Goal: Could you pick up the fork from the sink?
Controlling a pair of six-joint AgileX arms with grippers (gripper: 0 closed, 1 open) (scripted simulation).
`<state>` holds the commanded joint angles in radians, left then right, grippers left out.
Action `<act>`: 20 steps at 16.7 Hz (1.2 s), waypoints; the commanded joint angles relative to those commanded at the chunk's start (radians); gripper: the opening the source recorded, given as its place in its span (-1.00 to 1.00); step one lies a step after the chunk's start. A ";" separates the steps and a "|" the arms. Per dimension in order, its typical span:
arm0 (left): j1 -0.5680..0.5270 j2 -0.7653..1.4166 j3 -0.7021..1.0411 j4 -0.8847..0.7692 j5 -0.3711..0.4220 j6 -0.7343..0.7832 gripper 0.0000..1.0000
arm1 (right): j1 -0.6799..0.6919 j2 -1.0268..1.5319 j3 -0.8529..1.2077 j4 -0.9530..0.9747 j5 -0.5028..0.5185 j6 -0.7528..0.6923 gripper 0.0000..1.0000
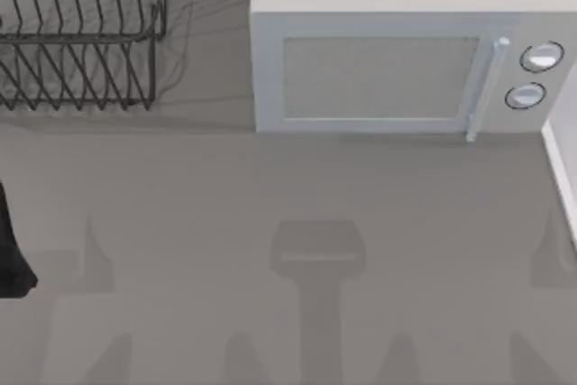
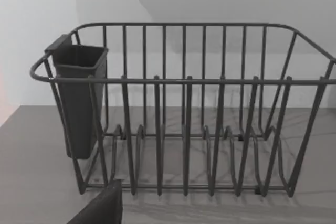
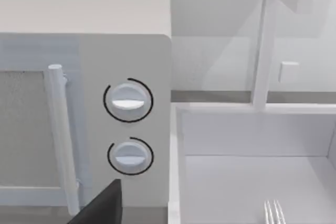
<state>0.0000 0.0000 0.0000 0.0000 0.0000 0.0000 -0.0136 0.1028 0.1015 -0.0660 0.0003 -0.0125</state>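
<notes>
The fork (image 3: 274,214) lies on the floor of the white sink (image 3: 247,132). Just its short silvery tines show in the right wrist view, pointing toward the sink's back wall. A dark part of my right gripper (image 3: 100,205) juts in before the microwave, off to the side of the sink and apart from the fork. In the top view the sink is a thin pale rim strip (image 1: 559,173) at the table's right edge. A dark part of my left gripper (image 2: 100,208) sits low in front of the wire rack, and my left arm (image 1: 11,254) shows black at the table's left edge.
A white microwave (image 1: 397,69) with two knobs stands at the back right, right beside the sink. A white faucet (image 3: 265,45) rises behind the basin. A black wire dish rack (image 1: 81,33) with a dark cup (image 2: 79,98) stands at the back left.
</notes>
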 joint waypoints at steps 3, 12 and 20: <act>0.000 0.000 0.000 0.000 0.000 0.000 1.00 | -0.023 0.187 0.174 -0.109 0.000 -0.021 1.00; 0.000 0.000 0.000 0.000 0.000 0.000 1.00 | -0.123 1.130 0.980 -0.596 0.002 -0.113 1.00; 0.000 0.000 0.000 0.000 0.000 0.000 1.00 | -0.208 1.962 1.676 -1.006 0.004 -0.190 1.00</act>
<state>0.0000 0.0000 0.0000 0.0000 0.0000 0.0000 -0.2216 2.0647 1.7777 -1.0720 0.0043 -0.2029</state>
